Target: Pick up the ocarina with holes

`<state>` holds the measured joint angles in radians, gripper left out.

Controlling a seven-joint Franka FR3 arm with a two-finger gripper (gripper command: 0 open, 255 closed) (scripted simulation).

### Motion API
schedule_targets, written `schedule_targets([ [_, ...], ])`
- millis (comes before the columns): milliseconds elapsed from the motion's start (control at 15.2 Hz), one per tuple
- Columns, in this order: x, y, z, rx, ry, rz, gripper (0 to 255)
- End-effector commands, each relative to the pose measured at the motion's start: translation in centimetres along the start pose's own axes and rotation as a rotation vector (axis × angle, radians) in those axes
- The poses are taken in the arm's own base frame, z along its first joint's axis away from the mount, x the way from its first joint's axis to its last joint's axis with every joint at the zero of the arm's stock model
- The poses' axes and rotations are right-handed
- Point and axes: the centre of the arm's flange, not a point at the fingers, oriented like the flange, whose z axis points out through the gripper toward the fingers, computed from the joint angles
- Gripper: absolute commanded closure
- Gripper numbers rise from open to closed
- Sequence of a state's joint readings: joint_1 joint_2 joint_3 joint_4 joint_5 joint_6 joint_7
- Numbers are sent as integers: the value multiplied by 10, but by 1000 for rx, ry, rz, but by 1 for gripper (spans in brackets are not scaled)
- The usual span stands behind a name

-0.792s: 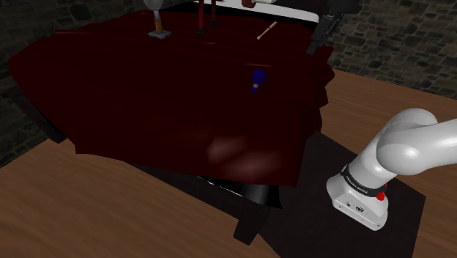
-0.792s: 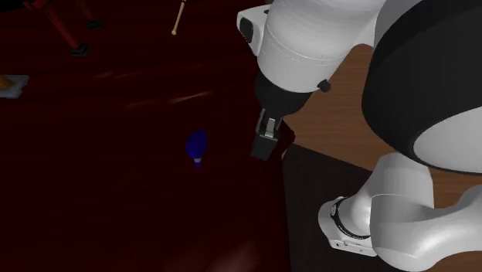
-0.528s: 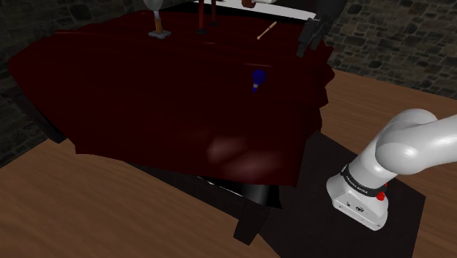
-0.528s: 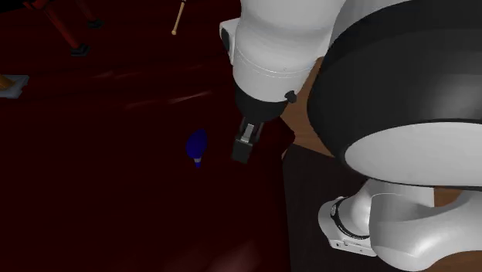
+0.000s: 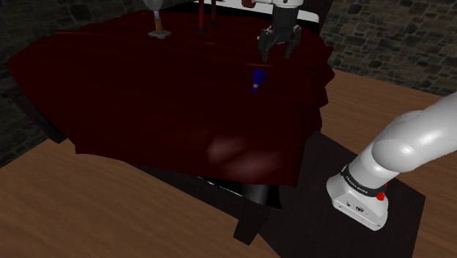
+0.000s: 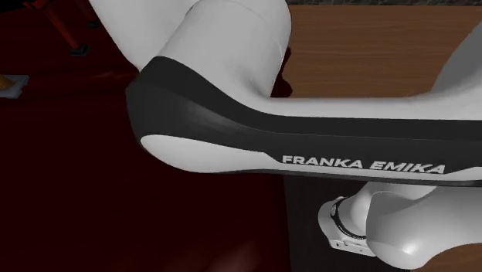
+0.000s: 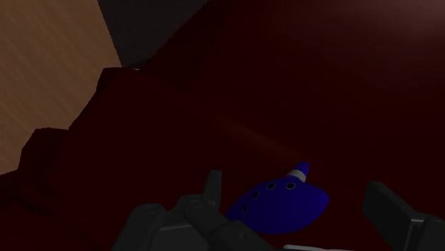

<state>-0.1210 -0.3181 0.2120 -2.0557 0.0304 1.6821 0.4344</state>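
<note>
My claw (image 5: 277, 51) (image 7: 294, 187) is spread, pinching nothing; the blue ocarina (image 7: 278, 208) (image 5: 256, 78), dark holes in a row, white band near its tip, lies between my fingers, not clasped; it rests on the dark red cloth (image 5: 146, 95); the cloth's edge falls toward the wooden floor (image 7: 43, 71).

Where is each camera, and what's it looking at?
Shoulder view: beside the stand, looking down over the dark red tablecloth; shows arm base, open gripper near the blue ocarina.
Second exterior view: close by the arm, facing the tablecloth; its lettered link looms large.
Wrist view: on the gripper, looking past its fingers at the ocarina.
Shoulder and wrist share the ocarina.
</note>
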Motion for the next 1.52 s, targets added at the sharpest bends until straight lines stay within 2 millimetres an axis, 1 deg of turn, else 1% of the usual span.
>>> schedule_targets([
  [0,28,-12,16,-19,-39,108,0],
  [198,68,-22,41,-47,-95,258,0],
  [264,74,-23,45,-52,-104,283,0],
  [726,76,-25,82,-52,-104,283,0],
  [858,76,-26,85,-52,-104,283,0],
  [924,76,-25,85,-52,-104,283,255],
  [1452,76,-25,84,-52,-104,284,255],
])
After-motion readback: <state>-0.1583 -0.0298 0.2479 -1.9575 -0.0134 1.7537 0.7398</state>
